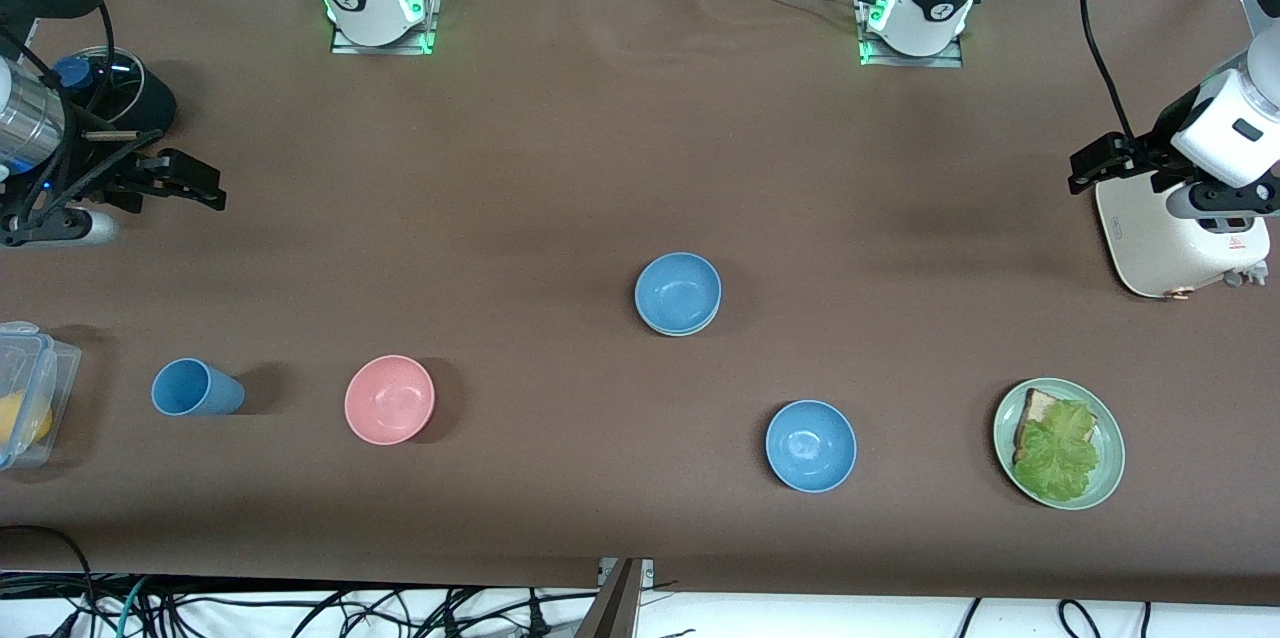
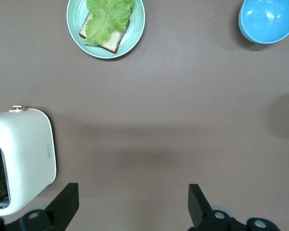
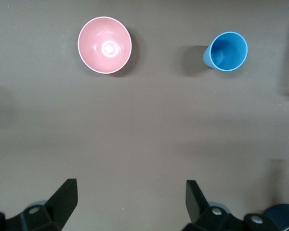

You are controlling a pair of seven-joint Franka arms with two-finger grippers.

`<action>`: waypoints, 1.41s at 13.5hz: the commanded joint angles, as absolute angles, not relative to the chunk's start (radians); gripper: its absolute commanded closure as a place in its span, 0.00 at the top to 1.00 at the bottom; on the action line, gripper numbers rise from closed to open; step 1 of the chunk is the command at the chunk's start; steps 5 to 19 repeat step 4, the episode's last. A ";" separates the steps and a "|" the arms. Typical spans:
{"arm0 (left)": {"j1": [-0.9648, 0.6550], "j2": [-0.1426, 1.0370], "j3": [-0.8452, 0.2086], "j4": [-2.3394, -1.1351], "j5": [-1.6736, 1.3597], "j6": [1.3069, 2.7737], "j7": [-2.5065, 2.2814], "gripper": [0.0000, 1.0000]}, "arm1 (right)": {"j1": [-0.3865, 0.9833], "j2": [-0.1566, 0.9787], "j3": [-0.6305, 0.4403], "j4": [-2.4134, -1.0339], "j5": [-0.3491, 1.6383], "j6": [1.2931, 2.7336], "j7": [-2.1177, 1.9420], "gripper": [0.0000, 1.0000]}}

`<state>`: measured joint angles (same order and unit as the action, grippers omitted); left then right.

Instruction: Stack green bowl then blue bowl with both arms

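Observation:
In the middle of the table the dull blue bowl (image 1: 678, 290) sits nested in the green bowl (image 1: 676, 332), of which only a pale rim shows under it. My left gripper (image 1: 1090, 163) hangs open and empty over the table beside the toaster, at the left arm's end; in the left wrist view the left gripper (image 2: 133, 192) has bare cloth between its fingers. My right gripper (image 1: 200, 183) hangs open and empty over the right arm's end of the table. In the right wrist view the right gripper (image 3: 131, 190) is over bare cloth.
A brighter blue bowl (image 1: 811, 445) (image 2: 269, 20) and a green plate (image 1: 1108, 478) (image 2: 77, 29) with bread and lettuce lie nearer the front camera. A pink bowl (image 1: 389, 399) (image 3: 104, 44), a blue cup (image 1: 195, 388) (image 3: 226, 51), a clear container (image 1: 25, 388) and a white toaster (image 1: 1180, 238) (image 2: 24, 154) also stand here.

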<state>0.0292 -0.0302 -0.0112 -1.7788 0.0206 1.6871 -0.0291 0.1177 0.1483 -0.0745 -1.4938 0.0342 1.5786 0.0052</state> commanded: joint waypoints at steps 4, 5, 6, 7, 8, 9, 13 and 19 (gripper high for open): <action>0.052 -0.040 -0.052 -1.764 0.023 1.678 -0.011 1.00 | 0.117 0.137 -0.071 -1.503 0.028 1.582 0.021 0.99; 0.052 -0.040 -0.052 -1.764 0.023 1.678 -0.011 1.00 | 0.117 0.137 -0.071 -1.503 0.028 1.582 0.021 0.99; 0.052 -0.040 -0.052 -1.764 0.023 1.678 -0.011 1.00 | 0.117 0.137 -0.071 -1.503 0.028 1.582 0.021 0.99; 0.052 -0.040 -0.052 -1.764 0.023 1.678 -0.011 1.00 | 0.117 0.137 -0.071 -1.503 0.028 1.582 0.021 0.99; 0.052 -0.040 -0.052 -1.764 0.023 1.678 -0.011 1.00 | 0.117 0.137 -0.071 -1.503 0.028 1.582 0.021 0.99; 0.052 -0.040 -0.052 -1.764 0.023 1.678 -0.011 1.00 | 0.117 0.137 -0.071 -1.503 0.028 1.582 0.021 0.99; 0.052 -0.040 -0.052 -1.764 0.023 1.678 -0.011 1.00 | 0.117 0.137 -0.071 -1.503 0.028 1.582 0.021 0.99; 0.052 -0.040 -0.052 -1.764 0.023 1.678 -0.011 1.00 | 0.117 0.137 -0.071 -1.503 0.028 1.582 0.021 0.99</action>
